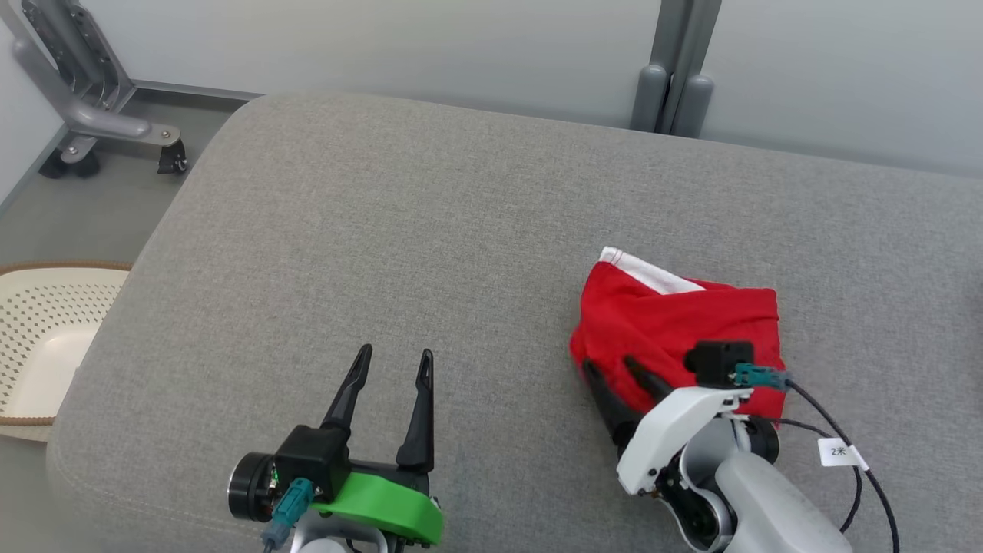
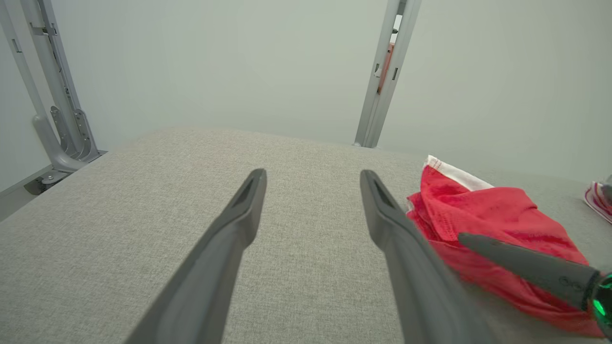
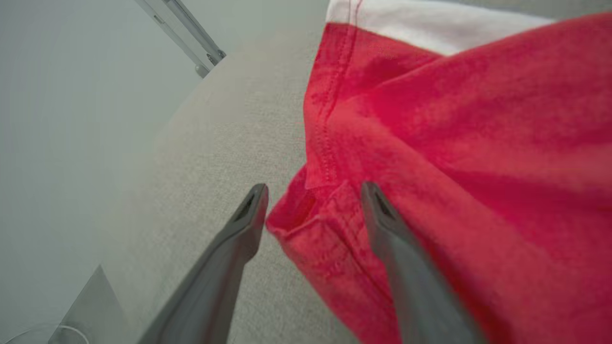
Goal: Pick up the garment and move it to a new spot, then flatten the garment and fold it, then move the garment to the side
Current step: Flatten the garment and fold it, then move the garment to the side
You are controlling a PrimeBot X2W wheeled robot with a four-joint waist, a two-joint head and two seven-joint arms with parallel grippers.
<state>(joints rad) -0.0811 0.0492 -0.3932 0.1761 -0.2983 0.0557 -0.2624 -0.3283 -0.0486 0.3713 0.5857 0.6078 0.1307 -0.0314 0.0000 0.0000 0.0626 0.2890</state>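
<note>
From the head: red garment (image 1: 676, 319), white band (image 1: 653, 275) at its far edge, folded small on the right part of the grey padded surface (image 1: 430, 230). At its near left corner: right tool (image 1: 608, 363), fingers spread, tips touching or just over the cloth; cannot tell which. Well apart at lower left: left tool (image 1: 395, 353), spread wide, gripping nothing. Beside the surface's left edge, lower down: cream perforated basket (image 1: 61, 266).

From the left wrist: left tool (image 2: 313, 174) open over bare upholstery. Off to the right, the red garment (image 2: 487, 215), with one finger (image 2: 526, 265) of the right tool across its near side. At the far right edge, a scrap of red-and-white striped cloth (image 2: 600, 200).

From the right wrist: right tool (image 3: 314, 187) parted, clamping nothing, with the hemmed corner of the red garment (image 3: 454, 143) between the fingers and one finger over the red cloth.

Judging by the neat shape: folded already, with only the move aside left, or just done.

Risk from here: pinching only the top layers at this corner, then shaking the fold open on the lift. Also: snagging the hem on a fingertip while backing off low, dragging the bundle askew.
</note>
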